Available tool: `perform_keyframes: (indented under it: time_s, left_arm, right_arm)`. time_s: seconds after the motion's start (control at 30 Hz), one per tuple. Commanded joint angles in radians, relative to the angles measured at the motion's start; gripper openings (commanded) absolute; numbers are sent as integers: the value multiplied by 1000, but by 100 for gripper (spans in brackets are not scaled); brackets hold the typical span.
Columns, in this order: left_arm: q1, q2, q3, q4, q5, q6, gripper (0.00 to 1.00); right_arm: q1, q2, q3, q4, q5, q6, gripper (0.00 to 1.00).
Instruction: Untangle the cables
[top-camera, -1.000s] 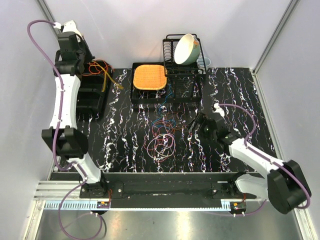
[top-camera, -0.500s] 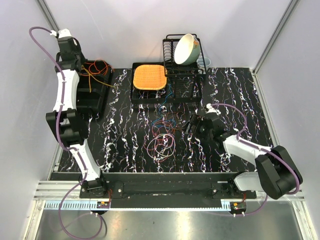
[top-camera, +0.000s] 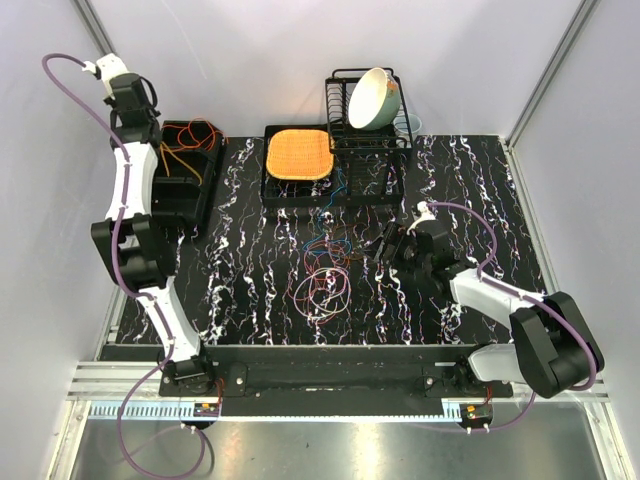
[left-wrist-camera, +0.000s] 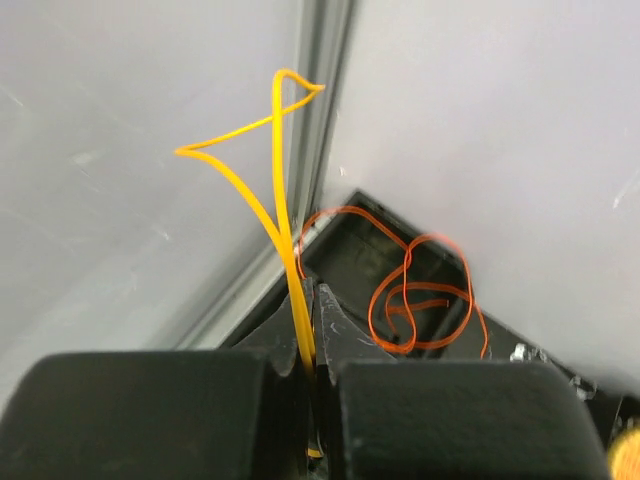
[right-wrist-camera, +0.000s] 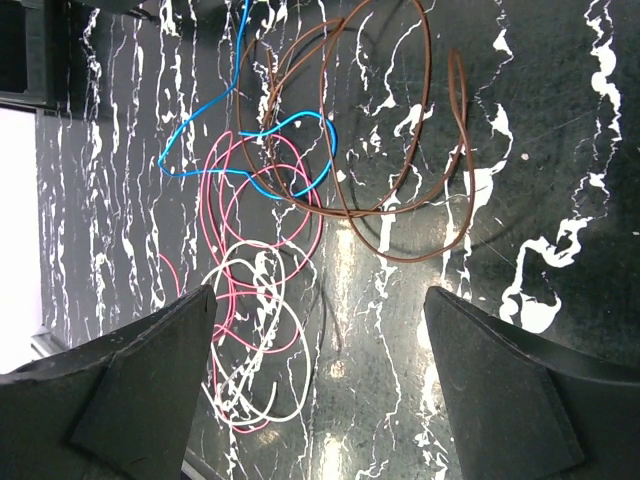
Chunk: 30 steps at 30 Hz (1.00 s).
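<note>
My left gripper (top-camera: 135, 102) is at the far left corner, raised above a black bin (top-camera: 185, 185). In the left wrist view it (left-wrist-camera: 315, 300) is shut on a yellow cable (left-wrist-camera: 272, 200) that stands up in a bent loop. An orange cable (left-wrist-camera: 420, 300) lies coiled in the bin (left-wrist-camera: 345, 250) below. A tangle of cables (top-camera: 325, 272) lies mid-table. My right gripper (top-camera: 390, 243) is just right of it, open and empty (right-wrist-camera: 318, 295). Under it I see blue (right-wrist-camera: 250, 140), pink (right-wrist-camera: 225, 205), white (right-wrist-camera: 275, 335) and brown (right-wrist-camera: 400, 205) loops overlapping.
A black tray with an orange mat (top-camera: 298, 153) sits at the back middle. A wire dish rack holding a pale bowl (top-camera: 372, 100) stands to its right. Grey walls close in the left, back and right sides.
My left gripper has moved back and left towards the corner, carrying the yellow cable over the bin. My right gripper has swung slightly and stays beside the tangle.
</note>
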Motion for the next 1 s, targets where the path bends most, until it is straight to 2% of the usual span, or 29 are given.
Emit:
perform_keyframes:
  time_s: [0.0, 0.37, 0.57, 0.7, 0.97]
  left_arm:
    - [18, 15, 19, 154, -44, -8, 0]
    - [24, 91, 26, 246, 7, -51, 0]
    - [9, 68, -86, 325, -22, -32, 0]
    - [9, 43, -242, 375, -29, -49, 1]
    - [9, 103, -286, 318, 36, -115, 1]
  right_arm:
    - [-15, 13, -2, 65, -52, -9, 90]
    - [-30, 22, -6, 79, -80, 3, 89]
    - [-36, 24, -9, 83, -83, 9, 89]
    - [-39, 24, -9, 87, -88, 9, 89]
    - [-44, 22, -12, 93, -95, 13, 89]
